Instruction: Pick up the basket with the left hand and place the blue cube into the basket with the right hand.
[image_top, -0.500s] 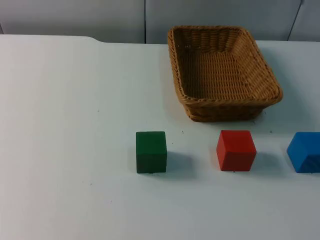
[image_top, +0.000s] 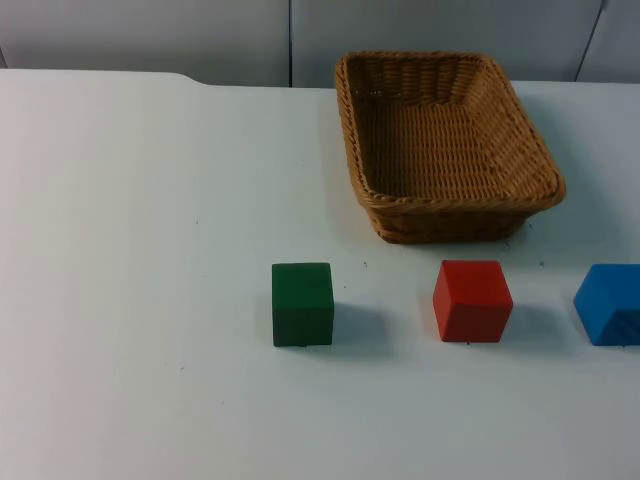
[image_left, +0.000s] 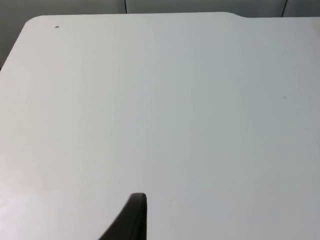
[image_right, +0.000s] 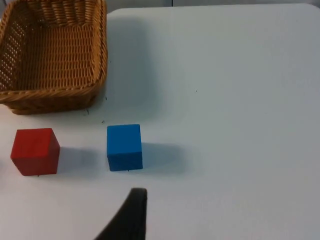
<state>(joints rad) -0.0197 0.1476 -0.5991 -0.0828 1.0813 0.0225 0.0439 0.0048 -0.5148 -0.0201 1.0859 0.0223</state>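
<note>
The wicker basket (image_top: 447, 145) sits empty near the far edge of the white surface (image_top: 130, 250), by the grey partition wall (image_top: 150, 35). In front of it three cubes stand in a row, well apart: the green cube (image_top: 302, 304), the red cube (image_top: 472, 300) and, nearest the right edge, the blue cube (image_top: 609, 304). The left pincer (image_left: 131, 220) waits over bare surface. The right pincer (image_right: 131, 216) hangs near the blue cube, not touching it. Whether either pincer is open or closed, I cannot tell.
</note>
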